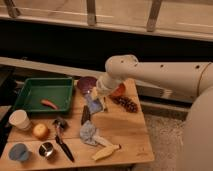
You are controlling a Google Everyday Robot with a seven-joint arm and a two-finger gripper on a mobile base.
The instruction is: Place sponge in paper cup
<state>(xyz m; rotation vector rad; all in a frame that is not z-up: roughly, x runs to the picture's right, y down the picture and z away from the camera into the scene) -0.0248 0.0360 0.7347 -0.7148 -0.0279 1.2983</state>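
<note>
My gripper point(100, 98) hangs over the middle of the wooden table point(125, 131), at the end of the white arm that reaches in from the right. It is shut on the light-blue sponge point(92, 105), which dangles below it, lifted off the table just in front of the purple bowl point(86, 84). The cream-white paper cup point(20, 120) stands upright at the table's left edge, well to the left of the gripper and nearer the front.
A green tray point(35, 89) with a red item lies at the back left. An orange point(40, 131), blue cup point(19, 152), metal cup point(46, 149), black tool point(62, 141), grey-blue rag point(89, 133), banana point(105, 152) and pine cone point(128, 104) are scattered about.
</note>
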